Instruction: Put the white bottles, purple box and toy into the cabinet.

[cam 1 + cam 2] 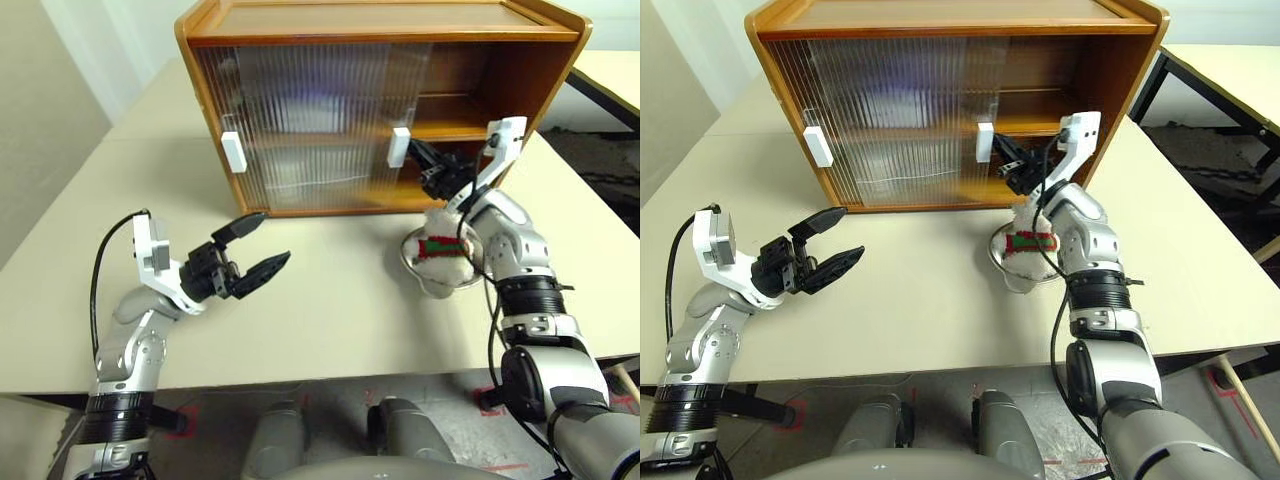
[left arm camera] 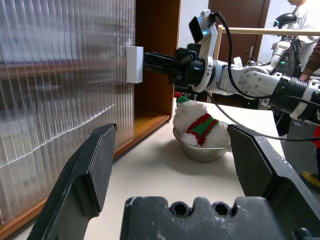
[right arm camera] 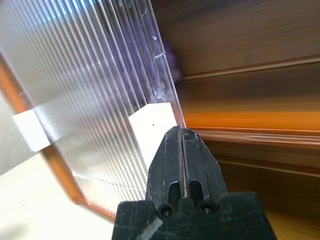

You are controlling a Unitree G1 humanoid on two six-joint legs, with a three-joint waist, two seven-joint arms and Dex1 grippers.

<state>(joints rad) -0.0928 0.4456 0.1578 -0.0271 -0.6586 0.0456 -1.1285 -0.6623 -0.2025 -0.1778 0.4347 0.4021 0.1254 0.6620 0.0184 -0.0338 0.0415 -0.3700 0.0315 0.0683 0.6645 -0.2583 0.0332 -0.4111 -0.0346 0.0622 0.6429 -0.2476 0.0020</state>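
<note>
Left gripper hovers near, over the table on the left side, fingers spread wide w/ nothing between them. A bit farther, right of centre, the toy sits in a shallow metal bowl on the tabletop, just in front of the cabinet. Beyond it the right gripper is pressed shut, holding nothing, tips at the white handle of the right sliding door; from the right wrist view the closed fingers lie against that handle's edge. Door edge stands partway along the front, leaving the cabinet's right end open, both shelves visible there. Second handle sits on the far-left side.

Step in hand, as I read it: working the door w/ the closed fingers, prob. sliding it left to widen the opening before loading. Toy not yet inside; white bottles & purple box can't be made out through the ribbed panels.

Next move calls for a steady sideways push along the track, keeping contact on the handle w/o slipping off, then backing the right arm out w/o knocking the bowl right below it. After that, open up & come down on the toy.
</note>
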